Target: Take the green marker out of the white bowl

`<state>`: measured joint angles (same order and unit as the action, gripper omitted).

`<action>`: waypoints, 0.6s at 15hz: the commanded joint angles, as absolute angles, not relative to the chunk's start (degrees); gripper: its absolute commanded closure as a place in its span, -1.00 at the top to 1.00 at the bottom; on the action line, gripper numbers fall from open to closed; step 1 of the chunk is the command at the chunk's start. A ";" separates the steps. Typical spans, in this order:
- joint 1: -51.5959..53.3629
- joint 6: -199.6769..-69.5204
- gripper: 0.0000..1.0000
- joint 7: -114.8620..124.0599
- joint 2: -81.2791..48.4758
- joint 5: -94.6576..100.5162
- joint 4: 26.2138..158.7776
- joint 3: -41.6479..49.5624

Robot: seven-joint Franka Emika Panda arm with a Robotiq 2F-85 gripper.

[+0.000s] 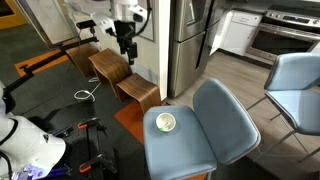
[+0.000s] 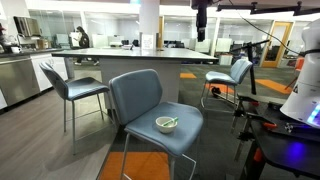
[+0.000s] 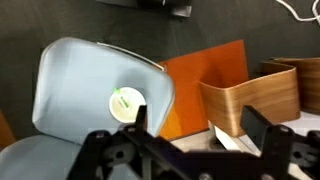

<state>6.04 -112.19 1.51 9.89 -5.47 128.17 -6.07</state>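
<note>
Office kitchen (steel fridge [image 1: 192,40], oven [image 1: 285,38])

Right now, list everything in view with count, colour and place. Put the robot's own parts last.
white bowl: one, white, on the nearest chair's seat.
green marker: one, pale green, inside the bowl.
chairs: three, blue-grey, standing on the floor; the nearest holds the bowl.
wooden stools: three, brown, on the floor beside that chair.
orange mat: one, orange, on the floor next to the chair.
fridge: one, steel, behind the chair.
gripper: one, black, open, well above the chair, holding nothing.
</note>
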 commanded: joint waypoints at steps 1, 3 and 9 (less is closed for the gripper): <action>5.09 -122.94 1.00 -5.41 3.84 -5.93 132.27 -4.34; 4.30 -127.12 1.00 -9.89 -1.94 -5.29 133.61 -3.52; 1.75 -135.09 1.00 -21.61 -17.43 -4.30 132.46 -4.06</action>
